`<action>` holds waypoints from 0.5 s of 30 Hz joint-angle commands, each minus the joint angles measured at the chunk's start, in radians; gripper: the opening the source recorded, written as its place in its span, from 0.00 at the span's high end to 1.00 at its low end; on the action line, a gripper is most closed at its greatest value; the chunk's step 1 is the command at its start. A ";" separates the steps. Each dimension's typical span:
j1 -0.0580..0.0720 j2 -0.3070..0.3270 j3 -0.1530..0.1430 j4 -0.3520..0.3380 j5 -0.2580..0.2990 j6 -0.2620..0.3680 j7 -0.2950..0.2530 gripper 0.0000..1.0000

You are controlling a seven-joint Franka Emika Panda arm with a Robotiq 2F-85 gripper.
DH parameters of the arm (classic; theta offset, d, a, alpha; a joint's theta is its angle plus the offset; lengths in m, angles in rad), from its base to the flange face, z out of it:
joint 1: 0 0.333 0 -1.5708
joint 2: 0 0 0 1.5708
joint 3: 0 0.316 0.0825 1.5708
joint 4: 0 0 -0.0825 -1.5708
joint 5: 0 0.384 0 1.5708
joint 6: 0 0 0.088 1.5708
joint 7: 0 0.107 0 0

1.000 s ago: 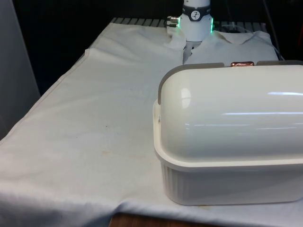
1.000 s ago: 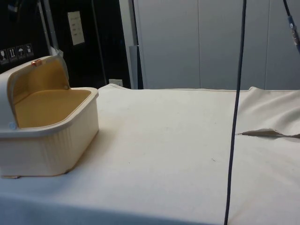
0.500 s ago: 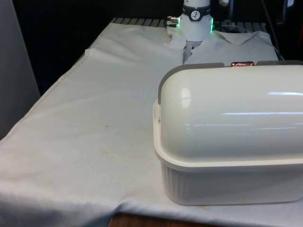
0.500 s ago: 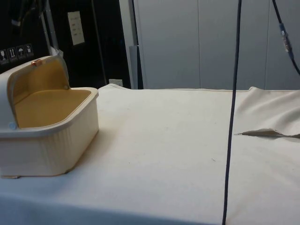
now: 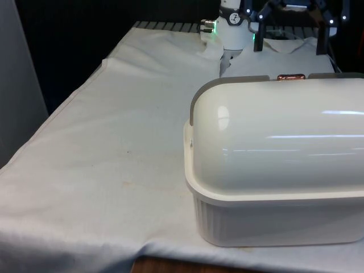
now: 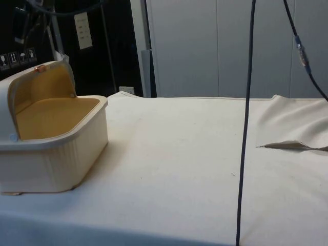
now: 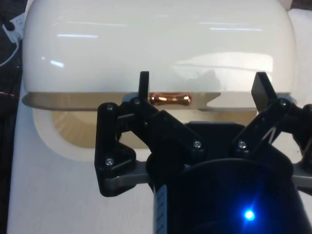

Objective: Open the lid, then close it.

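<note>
bread box lid (image 6: pixel 36 84) raised (jaws (image 7: pixel 202 90) apart)

No readable words are showing anywhere. On the dark cabinet (image 6: pixel 31 36) in the side view, small handling-symbol stickers (image 6: pixel 18 57) and a pale sheet (image 6: pixel 83 31) are hanging, print too small to read.
</note>
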 commanded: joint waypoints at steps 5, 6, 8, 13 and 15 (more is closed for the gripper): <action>-0.004 0.016 0.009 0.011 0.020 0.030 0.000 0.00; -0.005 0.018 0.010 0.011 0.024 0.035 0.000 0.00; -0.005 0.023 0.010 0.011 0.033 0.046 -0.002 0.00; -0.005 0.030 0.011 0.010 0.046 0.066 -0.004 0.23; -0.005 0.032 0.010 0.010 0.050 0.071 -0.005 0.33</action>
